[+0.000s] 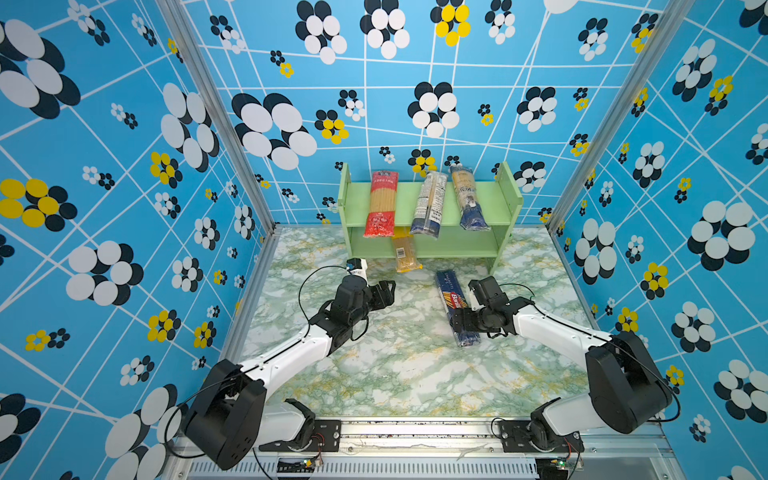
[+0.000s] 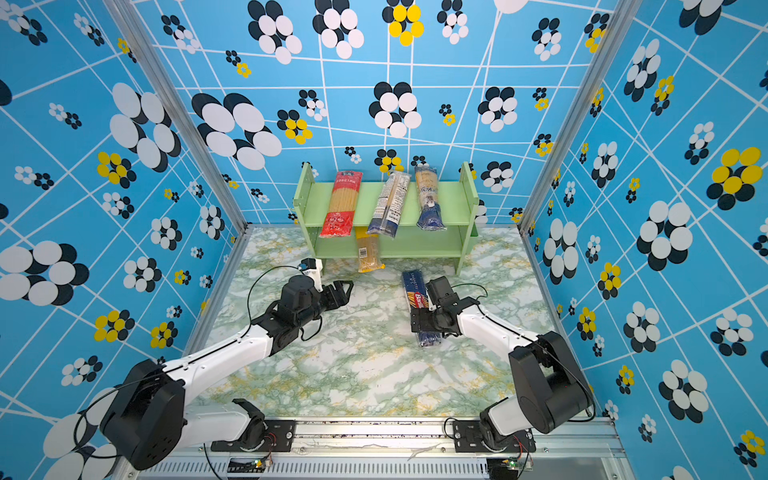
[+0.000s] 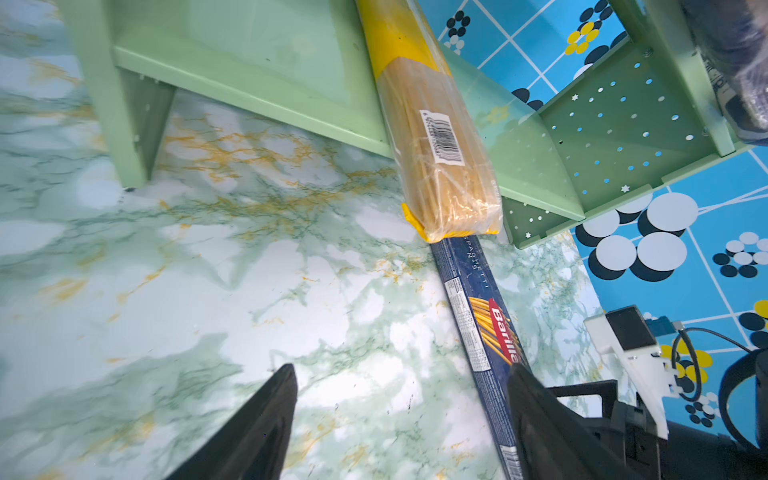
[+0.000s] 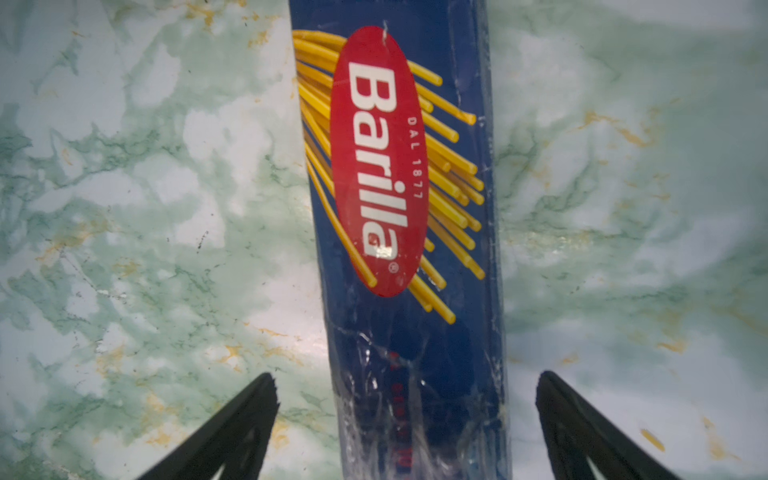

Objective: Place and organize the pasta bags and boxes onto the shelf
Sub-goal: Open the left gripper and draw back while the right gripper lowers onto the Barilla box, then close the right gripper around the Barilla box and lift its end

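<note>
"Barilla", "DAL 1877", probably "SPAGHETTI" on the dark blue box (image 4: 407, 208).

The dark blue cardboard Barilla box (image 1: 449, 291) lies with its middle hidden beneath the right arm's black wrist (image 1: 490, 316) in both top views; the far end of the plain yellow barcoded plastic bag (image 1: 405, 255) vanishes under the upper tier of the pale-green wooden shelf (image 1: 494, 203).

Green-and-white marble-patterned table (image 1: 395, 374), gold-veined, down the middle; bright blue wall panels (image 1: 374, 104) with black, white and yellow dot-flowers on three sides, silver aluminium corner posts (image 1: 218, 116) between them, a silver metal rail (image 1: 415, 432) along the near edge.
</note>
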Tool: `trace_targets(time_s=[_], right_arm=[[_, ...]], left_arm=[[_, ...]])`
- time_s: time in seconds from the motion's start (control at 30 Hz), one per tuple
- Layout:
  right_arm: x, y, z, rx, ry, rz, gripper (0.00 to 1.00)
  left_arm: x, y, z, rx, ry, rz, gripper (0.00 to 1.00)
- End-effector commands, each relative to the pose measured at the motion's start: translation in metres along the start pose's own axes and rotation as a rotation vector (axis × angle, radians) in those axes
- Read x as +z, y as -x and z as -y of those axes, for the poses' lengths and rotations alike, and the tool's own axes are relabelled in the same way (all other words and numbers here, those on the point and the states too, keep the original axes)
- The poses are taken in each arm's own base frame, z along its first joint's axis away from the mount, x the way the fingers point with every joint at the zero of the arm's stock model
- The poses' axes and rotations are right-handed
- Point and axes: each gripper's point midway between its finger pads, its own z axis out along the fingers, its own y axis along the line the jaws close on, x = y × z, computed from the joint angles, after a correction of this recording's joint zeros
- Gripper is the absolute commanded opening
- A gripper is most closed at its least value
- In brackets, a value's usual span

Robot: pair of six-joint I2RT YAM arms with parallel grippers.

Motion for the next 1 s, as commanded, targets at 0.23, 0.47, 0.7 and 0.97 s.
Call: trace_targets(time_s=[0.23,0.47,0.7,0.97], right_arm=[[0.020,-0.005,0.006,-0.004,-0.014,-0.015,0.99],[0.025,-0.009,0.008,0.003,-0.016,-0.018,0.99],[0.033,-0.011,0.006,0.008,-0.002,-0.025,0.99],[0.043,-0.019,0.007,-0.001,-0.021,-0.038,0.97]], left_arm=[[-0.063,-0.010,-0.058,0.110,0.187,0.038,0.91],[-0.079,-0.014,-0.076,0.142,0.209,0.047,0.94],[-0.083,-0.016,-0.087,0.156,0.224,0.047,0.96],[-0.081,-0.018,-0.088,0.134,0.207,0.043,0.97]])
